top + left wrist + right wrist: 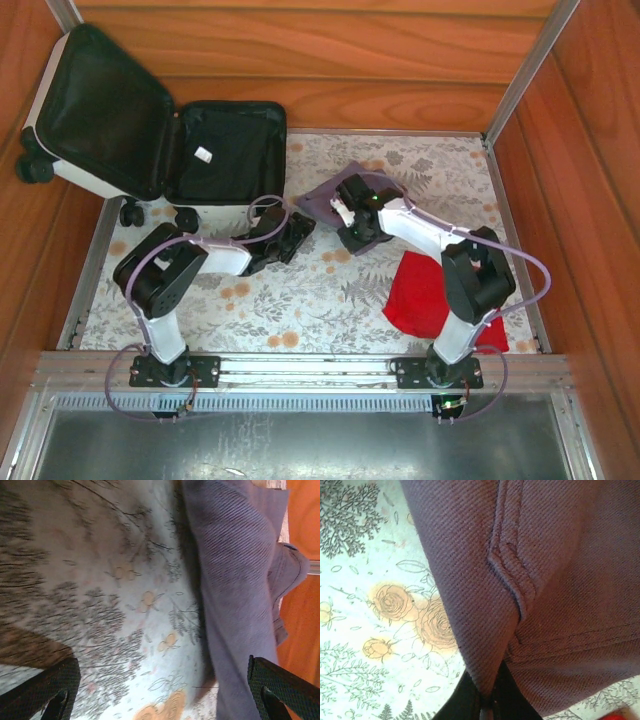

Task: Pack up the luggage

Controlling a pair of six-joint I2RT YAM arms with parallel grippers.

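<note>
The luggage (235, 140) lies open at the back left, white shell, black lining, one half leaning on the wooden wall. A purple garment (335, 195) lies on the floral cloth in the middle. My right gripper (350, 213) is shut on a fold of the purple garment (470, 545), and in the right wrist view the cloth is pinched between the black fingers of the gripper (487, 700). My left gripper (290, 232) stands open just left of the garment. In the left wrist view the gripper (162, 680) has one finger over the purple garment's edge (235, 580) and the other over bare cloth.
A red garment (425, 295) lies at the right, partly under the right arm. A small white tag (203, 154) sits on the suitcase lining. Wooden walls (590, 120) close in the back and both sides. A metal rail (300, 365) runs along the near edge.
</note>
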